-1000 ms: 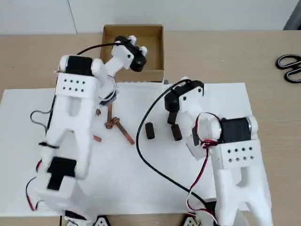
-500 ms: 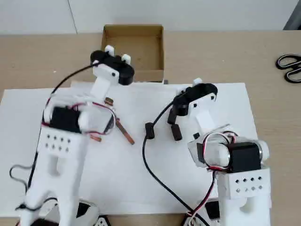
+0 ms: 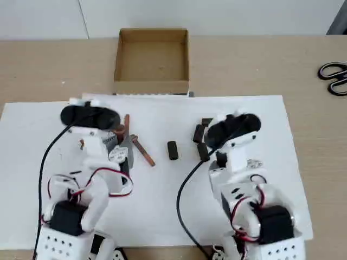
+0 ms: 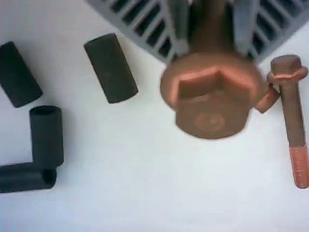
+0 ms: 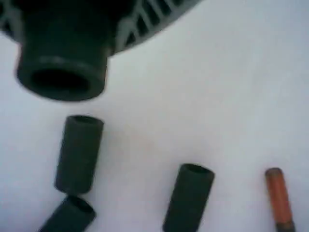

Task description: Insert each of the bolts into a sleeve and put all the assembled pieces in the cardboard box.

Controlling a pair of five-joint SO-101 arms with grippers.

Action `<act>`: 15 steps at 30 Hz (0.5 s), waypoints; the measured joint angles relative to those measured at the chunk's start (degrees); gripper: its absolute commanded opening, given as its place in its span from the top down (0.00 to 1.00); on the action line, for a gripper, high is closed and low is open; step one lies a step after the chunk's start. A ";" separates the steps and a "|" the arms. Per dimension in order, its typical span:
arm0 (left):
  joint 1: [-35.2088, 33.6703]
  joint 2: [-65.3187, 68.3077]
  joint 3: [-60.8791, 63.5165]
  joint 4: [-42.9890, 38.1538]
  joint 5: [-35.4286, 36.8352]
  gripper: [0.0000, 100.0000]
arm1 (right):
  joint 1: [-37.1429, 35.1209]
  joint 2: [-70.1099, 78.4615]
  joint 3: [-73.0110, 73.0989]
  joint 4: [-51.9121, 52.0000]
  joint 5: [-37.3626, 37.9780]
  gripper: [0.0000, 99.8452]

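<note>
My left gripper (image 4: 210,29) is shut on the shank of a copper bolt (image 4: 210,94), whose hex head faces the camera; in the high view it (image 3: 120,140) hangs over the left of the white sheet. A loose bolt (image 4: 291,116) (image 3: 142,150) lies beside it. My right gripper (image 5: 63,21) is shut on a black sleeve (image 5: 62,67) with its open bore showing, just above the sheet. Loose sleeves (image 5: 78,153) (image 5: 188,203) lie under it; one (image 3: 172,150) sits mid-sheet. The cardboard box (image 3: 153,84) stands empty at the back.
A white sheet (image 3: 162,206) covers the working area of the wooden table. Scissors (image 3: 333,77) lie at the far right edge. Black cables trail from both arms across the sheet's front half. Bare sheet lies between the two arms.
The left arm has swung back from over the box to above the bolts. The right arm has drawn back toward the table's front, with its gripper still by the sleeves.
</note>
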 measured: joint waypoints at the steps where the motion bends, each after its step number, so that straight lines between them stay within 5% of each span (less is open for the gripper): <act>1: 0.00 -1.93 1.14 0.00 0.18 0.99 | -1.23 -1.76 1.76 -1.58 -0.97 1.00; 15: 0.00 -20.13 11.52 -1.05 16.44 0.99 | -19.87 -17.05 22.68 -16.18 -2.46 1.00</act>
